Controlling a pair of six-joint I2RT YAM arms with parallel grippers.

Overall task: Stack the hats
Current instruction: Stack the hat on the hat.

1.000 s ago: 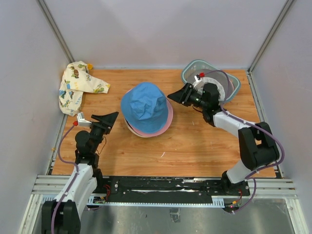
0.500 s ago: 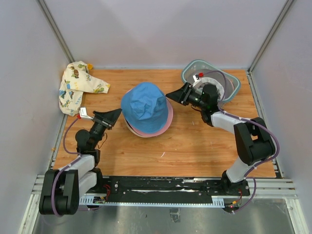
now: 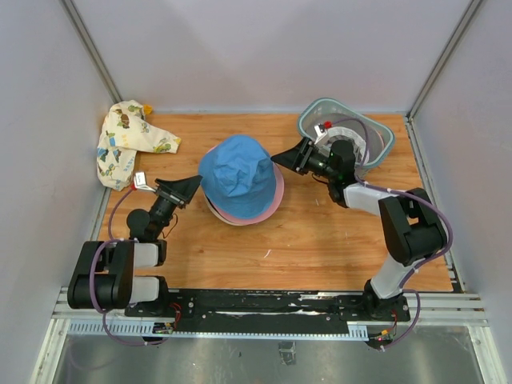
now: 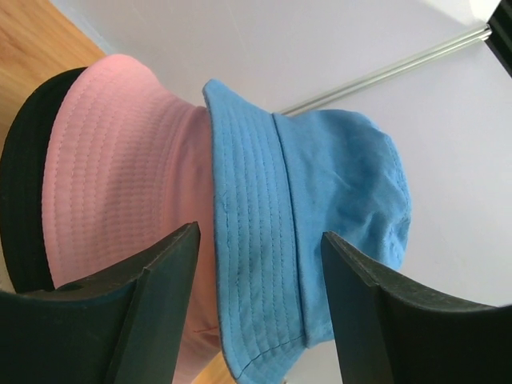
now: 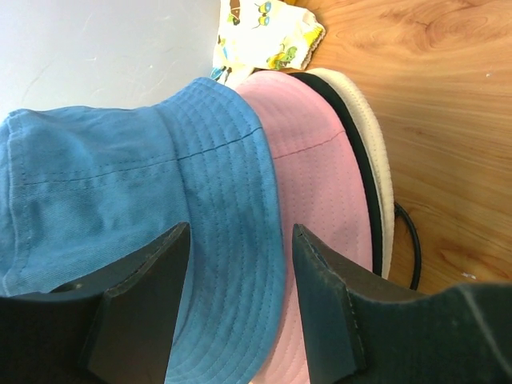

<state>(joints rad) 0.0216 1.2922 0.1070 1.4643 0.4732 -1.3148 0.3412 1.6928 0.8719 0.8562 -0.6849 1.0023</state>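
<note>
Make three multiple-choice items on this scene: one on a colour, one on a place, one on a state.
1. What colour is the top hat of the stack?
A. Pink
B. Black
C. Blue

2. Where does the patterned hat lie?
A. In the basket
B. At the far-left corner of the table
C. On top of the stack

3. How do both arms' jaws stand?
A. Open, one pair on each side of the stack
B. Shut on the patterned hat
C. Shut on the basket's rim

Answers:
1 C: the blue crown sits uppermost in the top view.
2 B: it lies crumpled by the left wall, apart from the stack.
3 A: each wrist view shows a wide gap, with the blue brim seen through it.
</note>
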